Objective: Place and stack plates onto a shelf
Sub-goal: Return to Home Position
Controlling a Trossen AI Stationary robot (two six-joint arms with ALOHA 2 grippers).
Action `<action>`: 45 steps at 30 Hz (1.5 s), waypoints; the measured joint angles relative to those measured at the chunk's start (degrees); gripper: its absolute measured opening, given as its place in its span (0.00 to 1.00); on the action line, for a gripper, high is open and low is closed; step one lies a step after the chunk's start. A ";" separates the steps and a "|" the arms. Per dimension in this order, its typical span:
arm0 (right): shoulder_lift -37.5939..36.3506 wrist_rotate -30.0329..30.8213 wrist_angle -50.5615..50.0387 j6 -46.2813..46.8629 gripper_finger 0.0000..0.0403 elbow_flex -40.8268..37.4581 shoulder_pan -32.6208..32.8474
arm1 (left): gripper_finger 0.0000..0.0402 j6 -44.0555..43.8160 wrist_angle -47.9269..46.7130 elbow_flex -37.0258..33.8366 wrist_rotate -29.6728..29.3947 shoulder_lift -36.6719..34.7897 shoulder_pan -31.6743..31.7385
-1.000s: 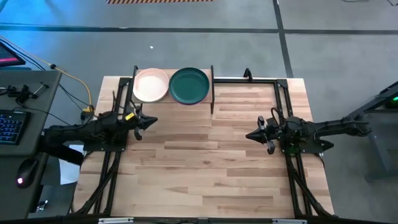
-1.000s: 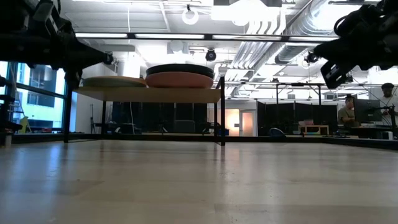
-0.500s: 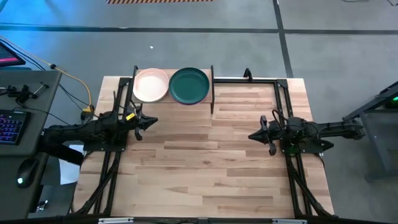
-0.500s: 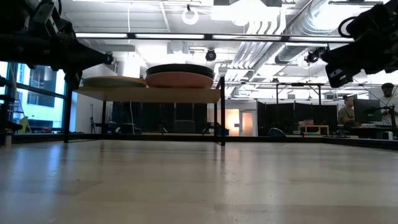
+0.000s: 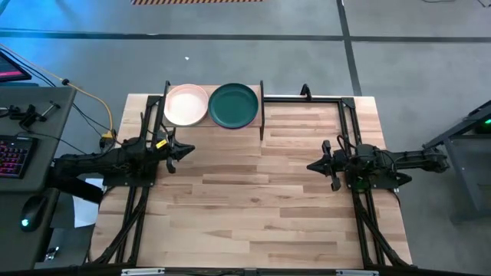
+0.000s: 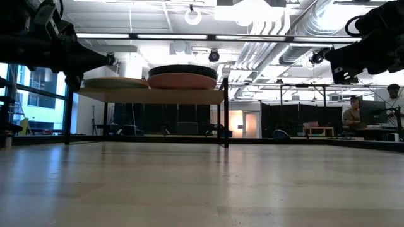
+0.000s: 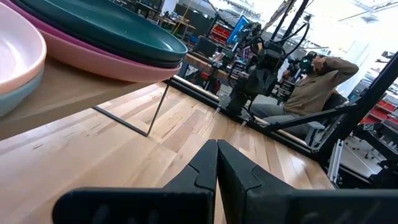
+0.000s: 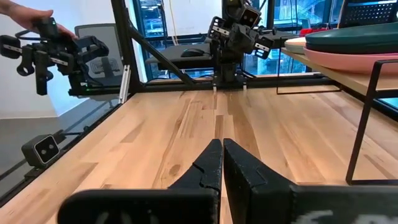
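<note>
Matte plates, rigid and probably light, likely slick on the face; best taken at the rim; dark teal plate tops one pile, pale pink plate the other, both on the shelf; left tool and right tool pressed together, empty, above the counter, clear of the plates.

Tabletop of jointed light wood strips, smooth with a low sheen; shelf at 11 o'clock of pale smooth wood on thin black metal posts; stacked plates smooth and matt.
</note>
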 joint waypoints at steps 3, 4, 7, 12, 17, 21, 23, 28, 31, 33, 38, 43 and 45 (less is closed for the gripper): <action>0.00 0.21 -0.02 -0.02 0.00 0.00 0.00 | 0.00 0.00 -0.02 0.00 0.00 0.00 0.01; 0.00 0.31 -0.06 -0.01 0.00 0.00 0.00 | 0.00 0.00 -0.03 0.00 0.00 -0.04 0.00; 0.00 0.44 -0.11 1.25 0.00 0.00 -0.31 | 0.00 0.00 0.02 0.00 0.00 -0.20 0.00; 0.00 0.15 -0.12 1.95 0.00 -0.02 -0.48 | 0.00 0.00 -0.04 0.00 0.00 -0.20 0.02; 0.00 0.13 -0.11 2.14 0.00 -0.02 -0.48 | 0.00 0.00 -0.04 0.00 0.00 -0.20 0.01; 0.00 0.06 -0.11 4.73 0.00 -0.02 -0.48 | 0.00 0.00 -0.04 0.00 0.00 -0.20 0.02; 0.00 0.02 -0.11 7.27 0.00 -0.02 -0.48 | 0.00 0.00 -0.05 0.00 0.00 -0.20 0.01; 0.00 0.00 -0.13 12.44 0.00 -0.04 -0.48 | 0.00 0.00 -0.06 -0.02 0.00 -0.20 0.00; 0.00 0.00 -0.13 14.43 0.00 -0.04 -0.48 | 0.00 0.00 -0.07 -0.02 0.00 -0.20 0.02; 0.00 0.00 -0.13 14.34 0.00 -0.04 -0.48 | 0.00 0.00 -0.07 -0.02 0.00 -0.20 0.00; 0.00 0.00 -0.13 14.39 0.00 -0.04 -0.48 | 0.00 0.00 -0.07 -0.02 0.00 -0.20 0.00; 0.00 0.00 -0.13 14.40 0.00 -0.04 -0.48 | 0.00 0.00 -0.09 -0.03 0.00 -0.20 0.00; 0.00 0.00 -0.13 14.40 0.00 -0.04 -0.48 | 0.00 0.00 -0.09 -0.04 0.00 -0.20 0.00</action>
